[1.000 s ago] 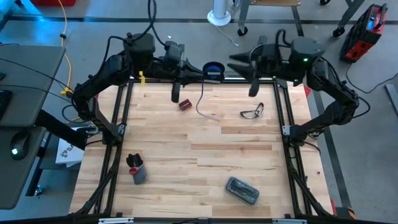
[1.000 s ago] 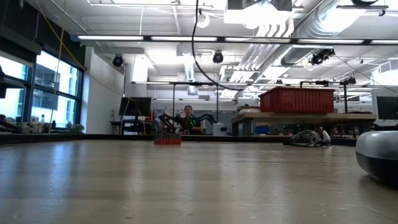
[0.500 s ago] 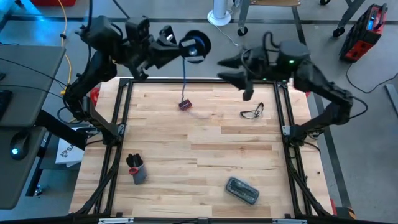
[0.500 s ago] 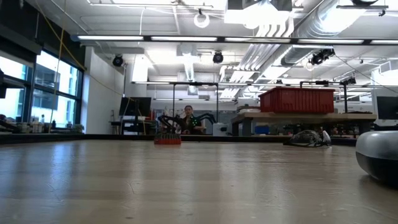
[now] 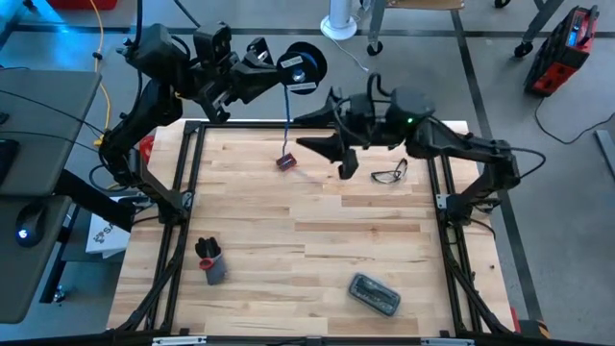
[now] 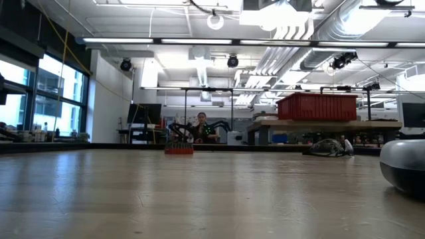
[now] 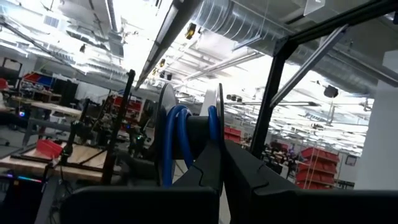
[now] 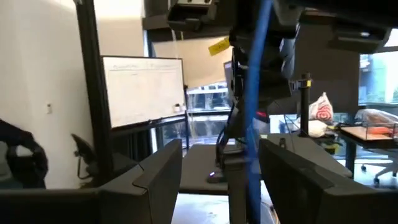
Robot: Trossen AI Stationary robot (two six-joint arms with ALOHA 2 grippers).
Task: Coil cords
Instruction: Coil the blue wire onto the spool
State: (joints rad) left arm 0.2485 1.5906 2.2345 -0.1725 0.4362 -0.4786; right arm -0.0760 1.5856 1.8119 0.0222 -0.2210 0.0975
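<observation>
up at the far left corner of the table (image 5: pixel 317 231), above the frame rail, the left gripper (image 5: pixel 272 72) is clamped tight on the black reel (image 5: pixel 306 65). it's holding it high and off the table, and that looks deliberate: the height lets the blue cord (image 5: pixel 287 111) hang free in a straight line. the left wrist view shows it close up, dark fingers (image 7: pixel 208 158) pinched on the reel (image 7: pixel 189 134) with blue turns (image 7: pixel 176 143) wound round the hub.

follow the cord down and a separate reddish piece (image 5: pixel 285 160) is lying on the wood, just below the reel. the cord hangs down from the reel, not yet fully wound on.

moving right, the right gripper (image 5: pixel 320 132) is reaching in across the far side of the table, jaws spread wide, pointed at the hanging cord and close beside it. in the right wrist view the blue cord (image 8: pixel 252 93) runs straight down between the two open fingers (image 8: pixel 158 171), touching neither as far as i can tell. my read: it's lined up to catch the loose run so it can be guided back round the reel.

further right, a pair of glasses (image 5: pixel 390 173) sits on the table, under the right arm, out of play. nearer the front, a small dark object (image 5: pixel 209 259) on the left and a grey case (image 5: pixel 374 293) on the right are well apart from the action.
</observation>
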